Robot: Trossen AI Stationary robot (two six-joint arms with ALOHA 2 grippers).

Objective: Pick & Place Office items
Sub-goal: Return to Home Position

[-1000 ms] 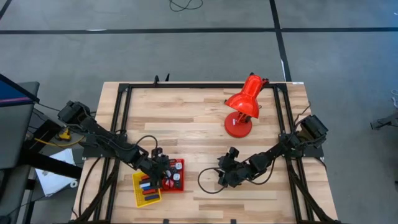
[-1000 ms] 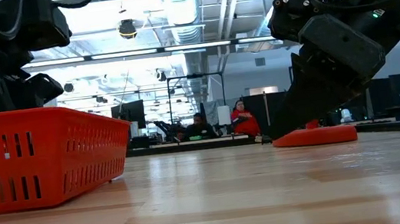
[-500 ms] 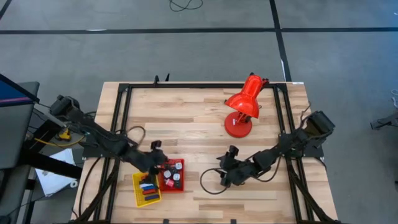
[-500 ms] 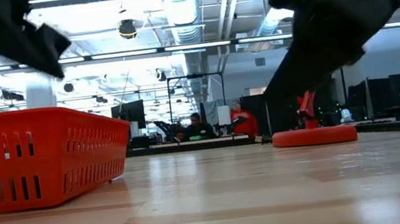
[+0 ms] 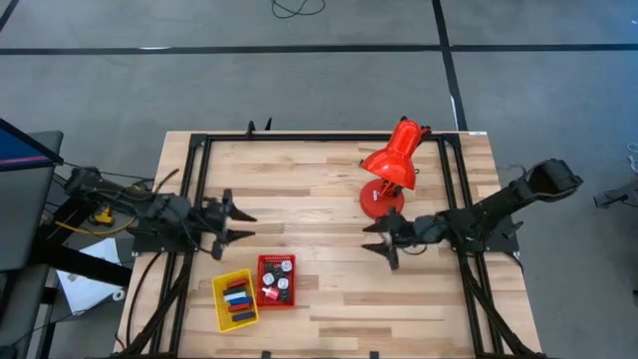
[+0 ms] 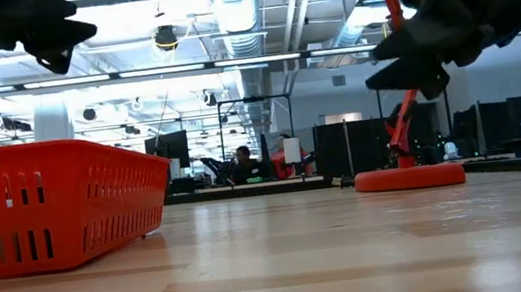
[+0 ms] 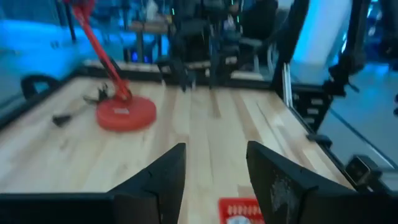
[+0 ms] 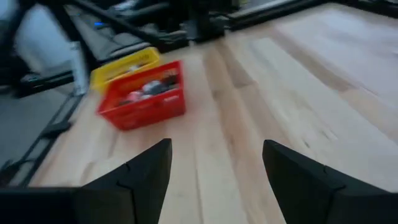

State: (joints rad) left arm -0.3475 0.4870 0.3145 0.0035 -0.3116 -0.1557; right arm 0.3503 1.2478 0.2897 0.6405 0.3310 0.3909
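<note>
The office items (image 5: 239,297), small blue, red, black and silver-white pieces, lie in a yellow tray (image 5: 221,309) and a red tray (image 5: 289,296) near the table's front edge. My left gripper (image 5: 239,225) hovers open and empty above the table's left part, beyond the trays, pointing level toward the right. My right gripper (image 5: 375,239) hovers open and empty in front of the red lamp, pointing toward the left. The left wrist view shows the open fingers (image 7: 214,171) over bare wood. In the right wrist view, the open fingers (image 8: 217,168) frame bare wood.
A large red desk lamp (image 5: 391,168) stands at the far right on its round base (image 6: 409,178). A black frame (image 5: 199,150) runs round the table's edges. Bare wood lies between the two grippers. People sit in the room beyond the table.
My left gripper has risen from over the trays and drawn back toward the table's left and far side, tipping up to level. My right gripper has lifted from the table's near middle and pulled back toward the lamp, also tipping up. The trays have stayed put.
</note>
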